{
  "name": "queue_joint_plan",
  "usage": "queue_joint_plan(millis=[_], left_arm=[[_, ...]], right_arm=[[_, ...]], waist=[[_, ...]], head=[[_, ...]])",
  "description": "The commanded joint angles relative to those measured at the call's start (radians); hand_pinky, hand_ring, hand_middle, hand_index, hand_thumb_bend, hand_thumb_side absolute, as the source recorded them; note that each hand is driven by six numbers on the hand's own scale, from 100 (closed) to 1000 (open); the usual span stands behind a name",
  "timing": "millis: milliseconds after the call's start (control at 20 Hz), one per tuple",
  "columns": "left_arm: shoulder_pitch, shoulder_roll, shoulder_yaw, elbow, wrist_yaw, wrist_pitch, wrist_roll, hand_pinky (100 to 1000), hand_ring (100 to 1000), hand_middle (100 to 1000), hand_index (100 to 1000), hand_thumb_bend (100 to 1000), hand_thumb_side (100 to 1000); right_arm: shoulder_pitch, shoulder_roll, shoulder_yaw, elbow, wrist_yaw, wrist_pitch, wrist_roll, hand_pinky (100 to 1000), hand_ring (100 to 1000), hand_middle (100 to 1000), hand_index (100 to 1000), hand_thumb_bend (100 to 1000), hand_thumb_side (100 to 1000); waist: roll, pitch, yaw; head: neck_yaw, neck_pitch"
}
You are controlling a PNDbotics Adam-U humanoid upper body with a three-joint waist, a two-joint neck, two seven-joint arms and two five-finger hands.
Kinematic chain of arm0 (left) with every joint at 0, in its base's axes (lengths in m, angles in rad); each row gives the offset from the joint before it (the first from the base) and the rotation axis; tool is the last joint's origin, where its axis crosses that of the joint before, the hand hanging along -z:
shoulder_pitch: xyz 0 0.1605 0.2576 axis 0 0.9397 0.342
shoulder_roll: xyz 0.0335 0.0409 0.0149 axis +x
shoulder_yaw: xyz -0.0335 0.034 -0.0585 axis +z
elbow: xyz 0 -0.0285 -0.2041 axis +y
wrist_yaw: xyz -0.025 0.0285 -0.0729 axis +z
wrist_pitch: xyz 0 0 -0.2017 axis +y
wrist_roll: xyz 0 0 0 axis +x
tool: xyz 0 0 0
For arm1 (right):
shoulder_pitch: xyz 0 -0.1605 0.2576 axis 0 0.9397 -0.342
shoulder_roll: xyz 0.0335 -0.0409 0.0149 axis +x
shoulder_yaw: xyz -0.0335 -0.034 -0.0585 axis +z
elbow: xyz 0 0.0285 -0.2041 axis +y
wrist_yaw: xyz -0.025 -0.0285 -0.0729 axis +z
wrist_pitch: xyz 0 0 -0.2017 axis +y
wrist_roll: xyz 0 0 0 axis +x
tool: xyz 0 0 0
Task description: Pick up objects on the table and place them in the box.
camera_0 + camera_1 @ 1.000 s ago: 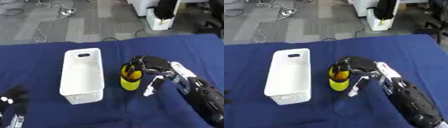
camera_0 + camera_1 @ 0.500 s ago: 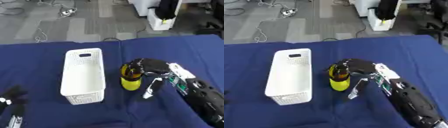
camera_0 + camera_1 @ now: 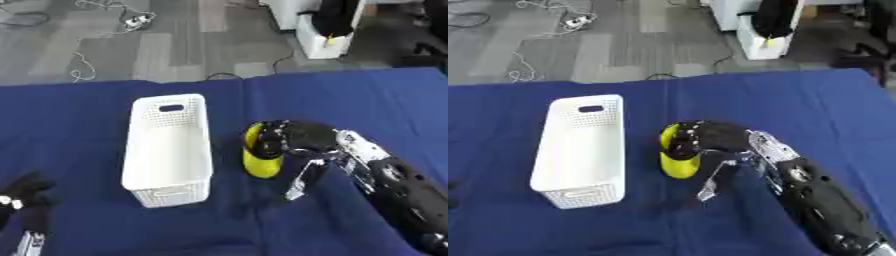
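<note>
Beside the white perforated plastic box (image 3: pixel 168 150), my right robot hand (image 3: pixel 293 140) reaches into a yellow cup (image 3: pixel 260 161). My left robot hand (image 3: pixel 19 196) hovers open near the blue desk's (image 3: pixel 367 105) lower corner.

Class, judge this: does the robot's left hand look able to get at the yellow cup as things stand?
Probably not easily: the left hand hovers at the near-left corner, the white basket stands between, and the right hand already reaches into the yellow cup.

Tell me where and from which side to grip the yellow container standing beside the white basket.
Grip the yellow container around its upper body, coming from the right. It stands upright and the white basket blocks its left side. The right robot hand already reaches into it from this side; the left robot hand sits idle at the lower left corner.
</note>
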Motion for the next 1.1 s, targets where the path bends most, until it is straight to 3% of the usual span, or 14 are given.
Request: queue_joint_plan(millis=[50, 150, 200, 250, 300, 350, 400, 450, 650, 1000, 1100], left_arm=[[-0.011, 0.003, -0.001, -0.025, 0.003, -0.004, -0.003, 886, 665, 730, 936, 100, 840], [-0.011, 0.003, -0.001, -0.025, 0.003, -0.004, -0.004, 886, 663, 730, 936, 100, 840], [-0.011, 0.003, -0.001, -0.025, 0.003, -0.004, -0.004, 886, 663, 730, 936, 100, 840], [-0.011, 0.003, -0.002, -0.024, 0.003, -0.004, -0.004, 886, 662, 730, 936, 100, 839], [-0.010, 0.003, -0.002, -0.024, 0.003, -0.004, -0.004, 887, 662, 730, 936, 109, 845], [-0.009, 0.003, -0.001, -0.024, 0.003, -0.004, -0.005, 886, 662, 730, 936, 100, 839], [-0.009, 0.003, -0.001, -0.024, 0.003, -0.004, -0.005, 886, 662, 730, 936, 100, 839], [-0.008, 0.003, -0.001, -0.024, 0.003, -0.004, -0.005, 887, 662, 731, 936, 100, 838], [-0.008, 0.003, -0.002, -0.023, 0.004, -0.004, -0.006, 887, 662, 731, 936, 100, 838], [-0.007, 0.003, -0.002, -0.022, 0.005, -0.004, -0.007, 886, 663, 731, 936, 100, 837], [-0.006, 0.003, -0.002, -0.022, 0.005, -0.004, -0.007, 886, 663, 730, 936, 100, 837]], right_arm=[[-0.010, -0.011, -0.003, 0.003, 0.007, 0.000, -0.038, 208, 288, 302, 409, 773, 481], [-0.010, -0.011, -0.001, 0.001, -0.006, 0.000, -0.059, 100, 170, 173, 293, 746, 382], [-0.009, -0.012, 0.001, -0.001, -0.012, 0.000, -0.066, 100, 170, 173, 293, 746, 382], [-0.009, -0.014, 0.003, -0.003, -0.014, 0.000, -0.067, 100, 100, 100, 231, 707, 372], [-0.009, -0.014, 0.004, -0.005, -0.015, 0.000, -0.066, 100, 100, 100, 201, 634, 450], [-0.009, -0.015, 0.005, -0.008, -0.015, 0.000, -0.065, 100, 100, 100, 175, 500, 541], [-0.008, -0.016, 0.006, -0.010, -0.016, 0.000, -0.064, 100, 100, 100, 151, 425, 624], [-0.008, -0.016, 0.009, -0.011, -0.014, 0.000, -0.060, 100, 100, 100, 141, 398, 642], [-0.004, -0.016, 0.022, -0.013, 0.002, 0.000, -0.040, 100, 100, 100, 126, 342, 721], [0.002, -0.014, 0.046, -0.025, -0.001, 0.000, -0.002, 100, 100, 100, 108, 283, 758], [0.003, -0.014, 0.048, -0.032, -0.015, 0.000, 0.002, 100, 100, 100, 105, 262, 730]], waist=[[0.000, -0.011, -0.001], [0.001, -0.012, -0.002], [0.001, -0.012, -0.002], [0.002, -0.013, -0.003], [0.002, -0.014, -0.004], [0.003, -0.015, -0.005], [0.004, -0.016, -0.006], [0.004, -0.018, -0.007], [0.006, -0.022, -0.010], [0.007, -0.028, -0.014], [0.007, -0.029, -0.014]], head=[[-0.006, -0.010], [-0.006, -0.009], [-0.005, -0.009], [-0.006, -0.009], [-0.006, -0.009], [-0.006, -0.009], [-0.006, -0.010], [-0.006, -0.010], [-0.007, -0.011], [-0.010, -0.013], [-0.010, -0.013]])
